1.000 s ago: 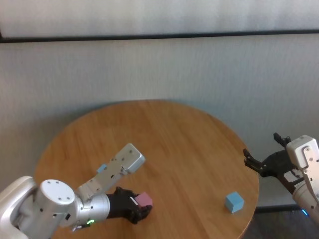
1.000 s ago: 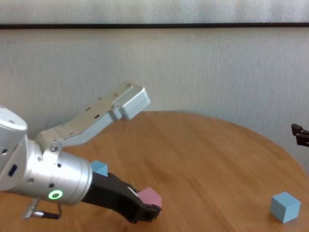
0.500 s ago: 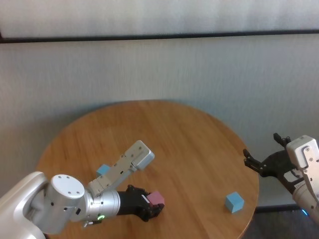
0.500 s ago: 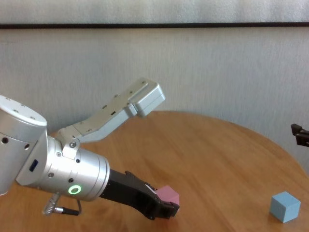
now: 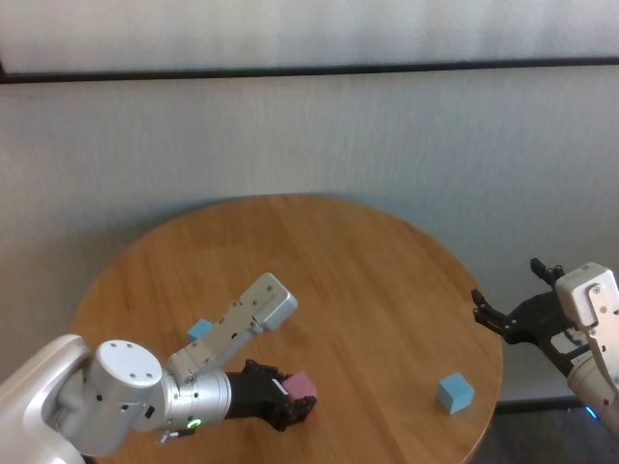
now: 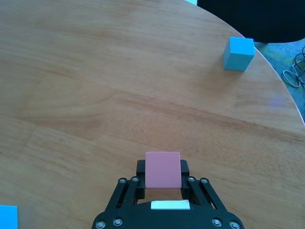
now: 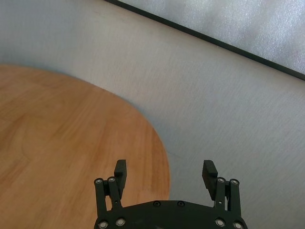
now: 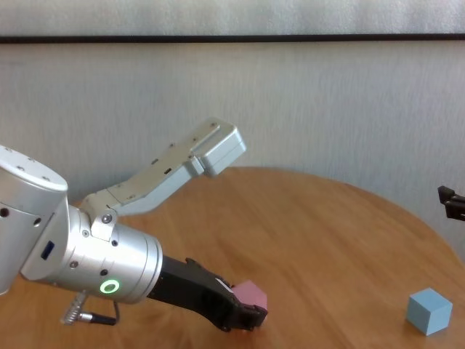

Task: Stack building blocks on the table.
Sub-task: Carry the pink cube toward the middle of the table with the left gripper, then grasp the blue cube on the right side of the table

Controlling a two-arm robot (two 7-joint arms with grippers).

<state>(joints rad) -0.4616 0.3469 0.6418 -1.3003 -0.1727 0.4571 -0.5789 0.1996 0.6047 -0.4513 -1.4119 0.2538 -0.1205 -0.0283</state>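
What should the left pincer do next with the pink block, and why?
Probably finish opening and back away. The left pincer has the pink block low on the table, apparently set down, with no blue block under it.

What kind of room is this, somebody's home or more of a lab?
Probably a lab or test room, though it is hard to be sure: a bare round table against a plain pale wall, holding only small cubes such as the pink block, and cables on the floor.

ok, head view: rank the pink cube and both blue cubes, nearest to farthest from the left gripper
1. pink cube, between the left gripper's fingers, well in from the table edge.
2. blue cube to the robot's left, partly behind the left arm.
3. blue cube on the right side, near the right gripper.
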